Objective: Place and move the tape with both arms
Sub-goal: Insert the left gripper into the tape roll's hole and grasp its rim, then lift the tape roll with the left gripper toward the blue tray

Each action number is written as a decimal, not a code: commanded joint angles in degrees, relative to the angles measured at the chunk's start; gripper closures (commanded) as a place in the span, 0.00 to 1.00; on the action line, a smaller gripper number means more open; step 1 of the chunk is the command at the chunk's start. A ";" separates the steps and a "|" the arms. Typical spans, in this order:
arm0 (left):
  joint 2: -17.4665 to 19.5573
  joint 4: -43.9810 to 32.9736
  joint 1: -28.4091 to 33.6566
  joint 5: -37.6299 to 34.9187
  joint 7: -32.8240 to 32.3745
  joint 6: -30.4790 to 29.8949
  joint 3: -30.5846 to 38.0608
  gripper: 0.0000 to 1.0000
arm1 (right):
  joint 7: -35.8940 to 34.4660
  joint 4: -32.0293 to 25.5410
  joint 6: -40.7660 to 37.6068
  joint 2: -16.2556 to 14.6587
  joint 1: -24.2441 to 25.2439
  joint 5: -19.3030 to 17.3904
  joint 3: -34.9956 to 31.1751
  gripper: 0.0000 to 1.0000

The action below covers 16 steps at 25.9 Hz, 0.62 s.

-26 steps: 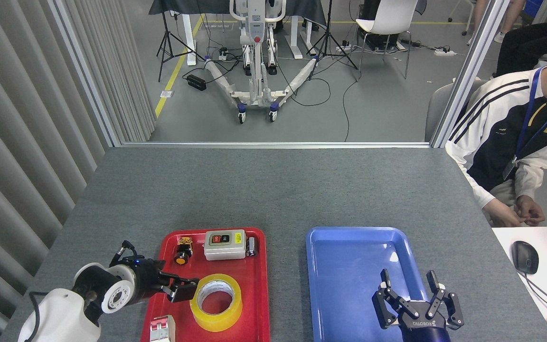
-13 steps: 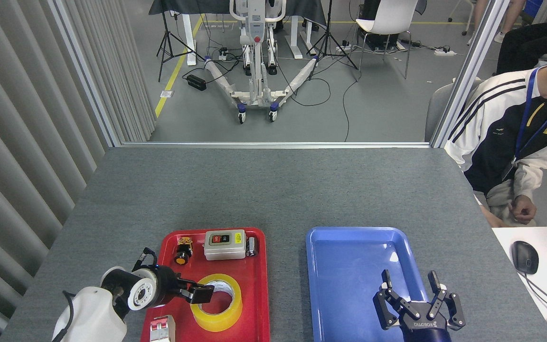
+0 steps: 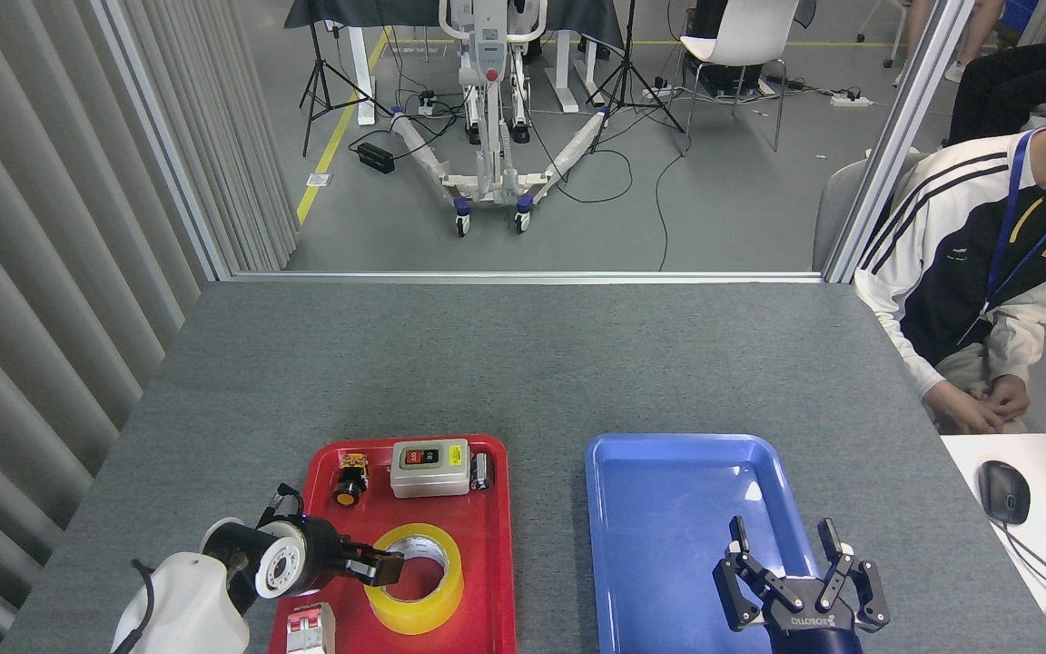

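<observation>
The yellow tape roll [image 3: 421, 618] lies flat in the near part of the red tray [image 3: 498, 545], its whitish core facing up. My left gripper [image 3: 383, 569] reaches in from the left and sits at the roll's left wall, its dark fingertips over the rim. The view is too end-on to show how its fingers stand. My right gripper [image 3: 786, 549] hovers over the near end of the empty blue tray [image 3: 668, 490], fingers spread and holding nothing.
The red tray also holds a grey switch box [image 3: 430, 468], an orange push button [image 3: 350, 490], a small metal part [image 3: 481, 470] and a red-and-white breaker [image 3: 310, 629]. A person [image 3: 977, 263] sits at the right, beside a white desk with a mouse [image 3: 1004, 490].
My left arm has moved mainly down, bringing its gripper from above the tape onto the roll's left rim. The right arm has stayed put. The person shifted slightly.
</observation>
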 commanded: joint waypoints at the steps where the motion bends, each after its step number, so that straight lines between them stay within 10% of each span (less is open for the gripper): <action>1: -0.77 2.02 -0.56 -0.04 0.13 0.18 -1.17 0.21 | 0.27 0.01 -0.07 -0.20 0.00 0.04 -0.02 0.01; 8: -1.03 1.40 -0.74 1.02 0.13 -2.99 -1.17 0.95 | 0.36 0.01 0.02 0.24 0.00 0.48 -0.02 0.01; 16: -0.15 0.35 -2.05 10.77 0.57 -11.87 -0.46 1.00 | 0.36 0.10 0.10 -0.12 -0.09 1.80 -0.02 0.01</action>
